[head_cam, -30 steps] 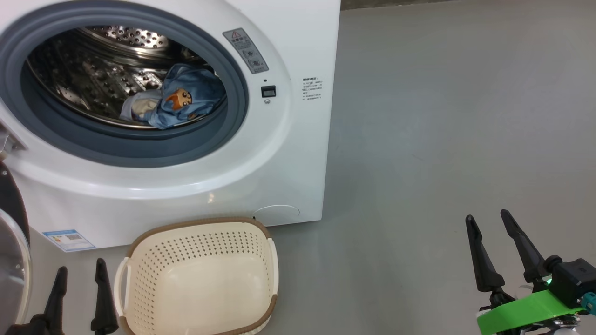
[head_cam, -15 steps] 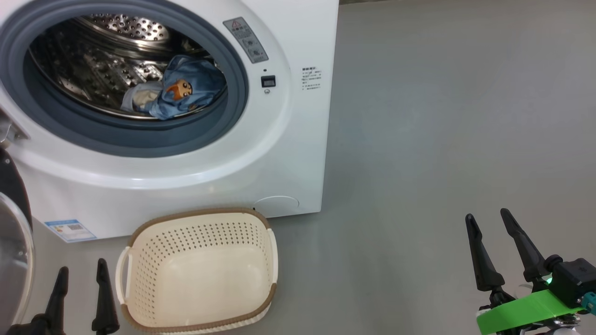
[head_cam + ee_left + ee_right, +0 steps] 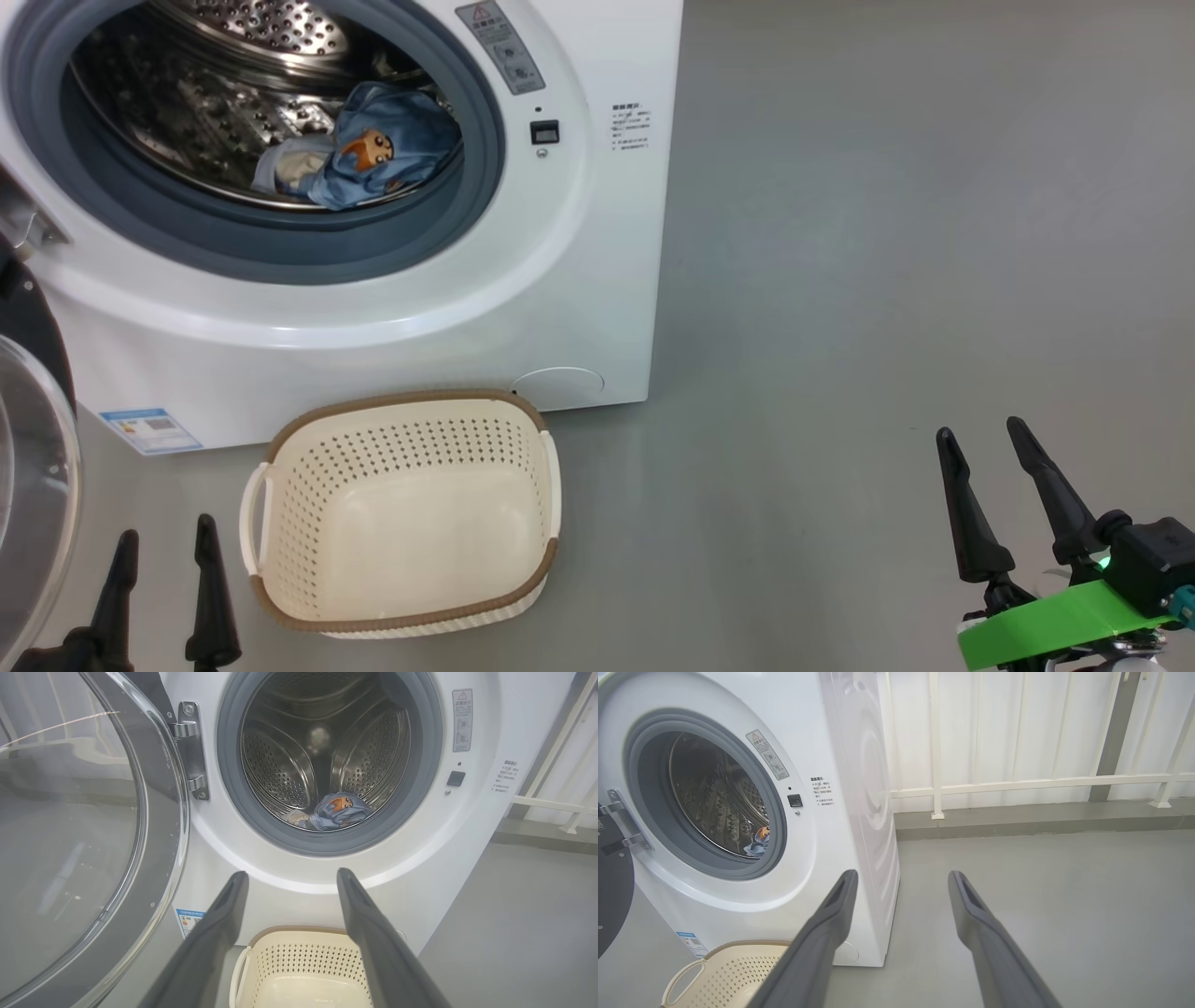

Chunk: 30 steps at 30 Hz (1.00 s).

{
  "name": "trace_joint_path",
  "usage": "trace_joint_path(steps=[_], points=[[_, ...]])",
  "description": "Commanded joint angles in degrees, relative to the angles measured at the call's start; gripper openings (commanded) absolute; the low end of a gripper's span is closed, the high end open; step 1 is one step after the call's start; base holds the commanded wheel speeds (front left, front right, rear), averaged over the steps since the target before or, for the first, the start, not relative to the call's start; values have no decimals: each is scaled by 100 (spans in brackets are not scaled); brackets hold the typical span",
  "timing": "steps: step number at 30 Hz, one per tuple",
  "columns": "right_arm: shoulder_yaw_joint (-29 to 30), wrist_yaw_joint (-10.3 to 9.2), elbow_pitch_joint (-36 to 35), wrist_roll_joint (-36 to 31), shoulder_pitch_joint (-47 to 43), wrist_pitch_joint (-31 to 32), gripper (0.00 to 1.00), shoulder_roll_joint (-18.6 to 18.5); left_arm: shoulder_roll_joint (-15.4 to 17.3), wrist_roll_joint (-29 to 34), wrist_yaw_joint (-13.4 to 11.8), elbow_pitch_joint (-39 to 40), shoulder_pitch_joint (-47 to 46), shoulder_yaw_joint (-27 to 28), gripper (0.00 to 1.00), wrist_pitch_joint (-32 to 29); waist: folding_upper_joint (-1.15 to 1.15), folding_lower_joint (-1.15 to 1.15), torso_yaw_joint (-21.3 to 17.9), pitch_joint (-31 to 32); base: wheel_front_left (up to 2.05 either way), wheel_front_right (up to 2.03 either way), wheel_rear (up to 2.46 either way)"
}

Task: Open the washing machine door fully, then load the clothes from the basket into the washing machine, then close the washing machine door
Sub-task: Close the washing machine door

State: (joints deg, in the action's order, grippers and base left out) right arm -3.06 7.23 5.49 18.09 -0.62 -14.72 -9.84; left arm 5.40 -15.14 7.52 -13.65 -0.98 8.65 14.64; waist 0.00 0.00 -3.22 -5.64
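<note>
2 grippers, both spread wide, holding nothing: left gripper (image 3: 165, 534) at head view's lower left, wrist cut by the frame edge; right gripper (image 3: 980, 431) at lower right over bare floor (image 3: 887, 233), well apart from everything. Top of washer (image 3: 597, 280) cropped in head view. Open door (image 3: 70, 858) stands at robot's left, a sliver in head view, largely cut off in left wrist view, glass hazy with reflections. Low in drum (image 3: 280, 765), near seal (image 3: 233, 252), lie clothes (image 3: 373, 159): 1 orange figure visible, cream cloth partly tucked under blue. Empty basket (image 3: 401, 403) on floor just before washer; touching or not, cannot tell. Print on label (image 3: 149, 429) too small to read.
</note>
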Motion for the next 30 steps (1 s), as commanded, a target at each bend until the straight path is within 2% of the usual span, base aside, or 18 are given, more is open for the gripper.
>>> trace_joint_path(steps=[1, 12, 21, 30], points=[[-62, 25, -150, -11, 58, -28, 100, -102, 118, -5, -3, 188, -89, 150, 100, 36, 0, 0, 33, -18, 0, 0, 0], [-284, 25, -125, -16, 156, -28, 100, -167, -11, -25, -3, 231, -88, 250, 100, 36, 0, 0, 451, -45, 0, 0, 0], [-697, 25, -95, 1, 391, -28, 100, -281, -196, 85, -3, 392, -23, 414, 100, 36, 0, 0, 1274, -100, 0, 0, 0], [-854, 25, -55, 21, 479, -28, 100, -407, -248, 75, -5, 632, 51, 567, 100, 36, 0, 0, 2009, -131, 0, 0, 0]])
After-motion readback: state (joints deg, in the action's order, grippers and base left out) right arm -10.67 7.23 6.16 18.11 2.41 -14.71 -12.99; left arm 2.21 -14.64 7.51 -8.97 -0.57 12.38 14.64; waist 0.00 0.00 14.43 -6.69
